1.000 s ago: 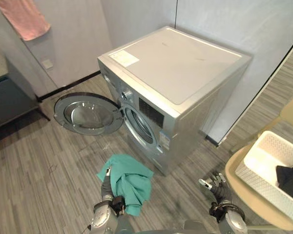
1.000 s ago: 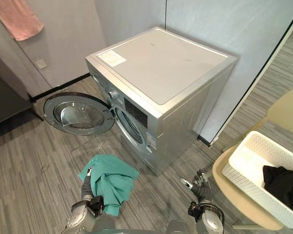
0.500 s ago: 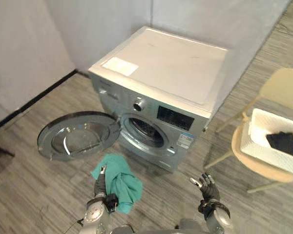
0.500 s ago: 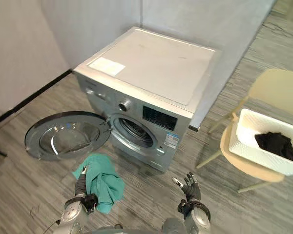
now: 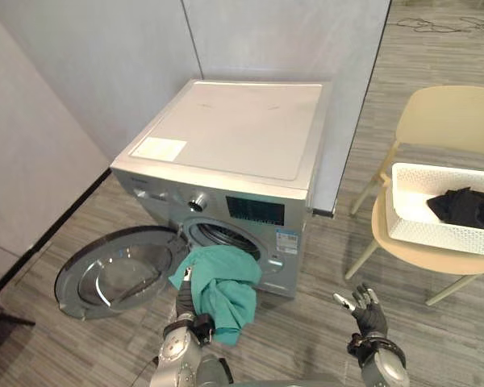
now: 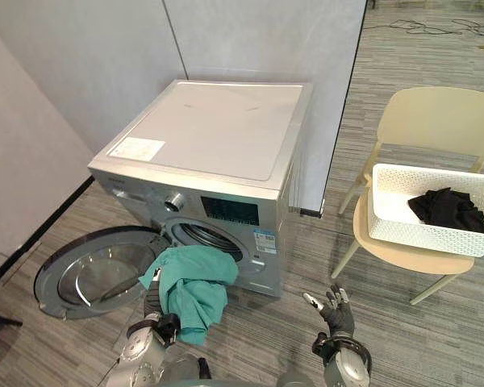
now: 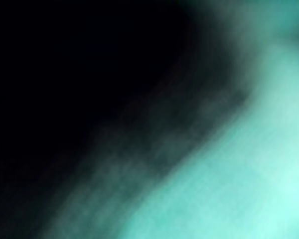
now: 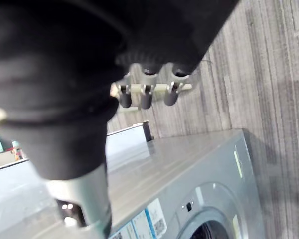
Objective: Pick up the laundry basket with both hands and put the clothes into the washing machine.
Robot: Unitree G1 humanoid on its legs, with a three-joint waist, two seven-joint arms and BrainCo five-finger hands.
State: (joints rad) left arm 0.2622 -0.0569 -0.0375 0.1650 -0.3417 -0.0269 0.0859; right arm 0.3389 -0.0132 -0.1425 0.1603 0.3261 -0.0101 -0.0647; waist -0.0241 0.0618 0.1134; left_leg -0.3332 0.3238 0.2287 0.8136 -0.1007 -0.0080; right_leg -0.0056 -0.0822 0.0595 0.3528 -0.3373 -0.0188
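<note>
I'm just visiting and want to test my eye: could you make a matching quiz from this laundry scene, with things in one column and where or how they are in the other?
Things:
1 teal cloth
2 washer door
3 white basket
4 black garment

Places or states:
a on the beige chair
b inside the basket
c at the left hand, before the drum
d swung open

Pairs: 1-c, 2-d, 3-a, 4-b

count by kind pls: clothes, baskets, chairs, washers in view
Clothes: 2, a teal garment and a black heap counted as one
Basket: 1
Chair: 1
Washing machine: 1
Total: 5
</note>
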